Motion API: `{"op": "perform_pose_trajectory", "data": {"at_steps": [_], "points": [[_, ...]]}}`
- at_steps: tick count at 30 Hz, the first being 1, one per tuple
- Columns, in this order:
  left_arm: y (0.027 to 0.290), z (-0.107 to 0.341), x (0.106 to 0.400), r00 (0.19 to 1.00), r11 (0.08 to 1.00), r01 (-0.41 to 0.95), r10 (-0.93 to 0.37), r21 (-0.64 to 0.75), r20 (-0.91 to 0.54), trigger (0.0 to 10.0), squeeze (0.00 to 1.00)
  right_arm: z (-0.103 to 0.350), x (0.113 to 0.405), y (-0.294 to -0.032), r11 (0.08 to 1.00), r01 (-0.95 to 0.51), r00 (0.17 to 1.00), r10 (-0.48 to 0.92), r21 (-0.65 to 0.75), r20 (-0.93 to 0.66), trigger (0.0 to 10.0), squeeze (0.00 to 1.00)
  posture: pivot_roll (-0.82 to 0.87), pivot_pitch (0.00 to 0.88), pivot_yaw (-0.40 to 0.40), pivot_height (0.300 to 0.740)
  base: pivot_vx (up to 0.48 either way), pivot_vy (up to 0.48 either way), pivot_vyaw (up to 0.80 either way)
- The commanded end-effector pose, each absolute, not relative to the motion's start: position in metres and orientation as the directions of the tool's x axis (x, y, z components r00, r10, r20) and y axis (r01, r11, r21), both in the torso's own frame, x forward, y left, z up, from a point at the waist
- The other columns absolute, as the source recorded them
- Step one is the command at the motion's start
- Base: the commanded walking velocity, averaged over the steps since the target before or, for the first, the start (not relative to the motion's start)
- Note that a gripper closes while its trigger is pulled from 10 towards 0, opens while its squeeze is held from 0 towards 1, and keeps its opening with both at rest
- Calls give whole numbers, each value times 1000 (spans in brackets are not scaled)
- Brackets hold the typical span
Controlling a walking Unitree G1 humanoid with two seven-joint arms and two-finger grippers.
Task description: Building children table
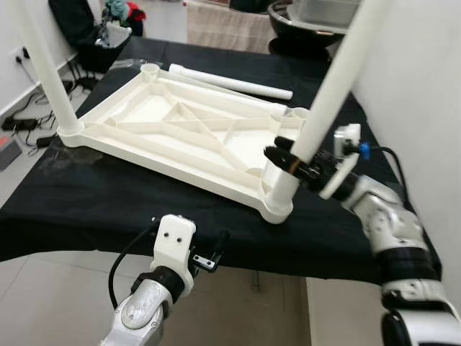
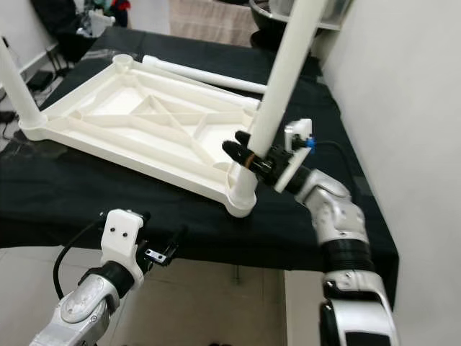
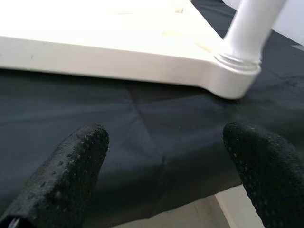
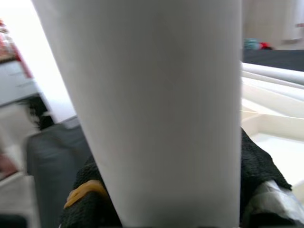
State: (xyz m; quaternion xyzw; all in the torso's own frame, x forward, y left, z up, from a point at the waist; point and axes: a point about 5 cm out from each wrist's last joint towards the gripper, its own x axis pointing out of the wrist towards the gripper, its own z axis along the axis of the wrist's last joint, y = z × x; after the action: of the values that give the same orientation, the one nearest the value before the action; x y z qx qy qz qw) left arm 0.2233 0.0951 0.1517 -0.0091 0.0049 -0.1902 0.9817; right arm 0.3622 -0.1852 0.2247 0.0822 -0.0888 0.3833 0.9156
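I am clamping my right gripper [image 1: 294,160] low on the white leg [image 1: 325,94], just above its corner socket in the upturned tabletop [image 1: 180,130] on the black cloth [image 1: 86,209]. It looks light, stiff and slippery, so gripping near the base seems wisest. My left gripper [image 1: 207,254] is hanging open in front of the cloth's edge.

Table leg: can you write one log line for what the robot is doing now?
right gripper: shut on table leg | leg in tabletop corner socket | left gripper: open, idle
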Motion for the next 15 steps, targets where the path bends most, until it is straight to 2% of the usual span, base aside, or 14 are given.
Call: {"op": "perform_pose_trajectory", "data": {"at_steps": [1, 2, 3, 5, 6, 8, 9, 11, 13, 14, 15], "points": [[95, 148, 221, 925, 925, 380, -380, -18, -21, 10000, 0, 224, 367, -194, 758, -641, 760, 602, 124, 245, 0, 0, 80, 145, -122, 740, 0, 0, 0], [95, 149, 221, 925, 925, 380, -381, -18, -20, 10000, 0, 225, 372, -201, 816, -561, 818, 521, 138, 245, 0, 0, 81, 146, -124, 740, 0, 0, 0], [95, 149, 221, 925, 925, 380, -381, -18, -20, 10000, 0, 225, 372, -201, 816, -561, 818, 521, 138, 245, 0, 0, 81, 146, -124, 740, 0, 0, 0], [94, 148, 222, 924, 924, 381, -382, -18, -20, 10000, 0, 222, 381, -223, 942, -293, 945, 260, 161, 201, 0, 0, 80, 147, -124, 740, 0, 0, 0], [94, 148, 222, 924, 924, 381, -382, -18, -20, 10000, 0, 222, 381, -223, 942, -293, 945, 260, 161, 201, 0, 0, 80, 147, -124, 740, 0, 0, 0], [94, 149, 222, 925, 925, 380, -380, -17, -19, 10000, 0, 210, 381, -249, 988, 8, 993, -26, 156, 113, 0, 0, 83, 150, -130, 740, 0, 0, 0], [94, 149, 222, 926, 926, 378, -378, -18, -19, 10000, 0, 198, 376, -265, 973, 188, 979, -196, 135, 47, 0, 0, 78, 151, -126, 740, 0, 0, 0], [94, 149, 222, 926, 926, 376, -377, -20, -19, 10000, 0, 181, 365, -286, 905, 415, 910, -414, 91, -34, 0, 0, 75, 152, -124, 740, 0, 0, 0], [94, 149, 222, 926, 926, 376, -377, -20, -19, 10000, 0, 181, 365, -286, 905, 415, 910, -414, 91, -34, 0, 0, 75, 152, -124, 740, 0, 0, 0], [94, 149, 222, 926, 926, 378, -378, -19, -19, 10000, 0, 175, 359, -293, 863, 498, 867, -494, 81, -62, 0, 0, 75, 152, -124, 740, 0, 0, 0], [94, 149, 222, 926, 926, 378, -378, -19, -19, 10000, 0, 175, 359, -293, 863, 498, 867, -494, 81, -62, 0, 0, 75, 152, -124, 740, 0, 0, 0]]}}
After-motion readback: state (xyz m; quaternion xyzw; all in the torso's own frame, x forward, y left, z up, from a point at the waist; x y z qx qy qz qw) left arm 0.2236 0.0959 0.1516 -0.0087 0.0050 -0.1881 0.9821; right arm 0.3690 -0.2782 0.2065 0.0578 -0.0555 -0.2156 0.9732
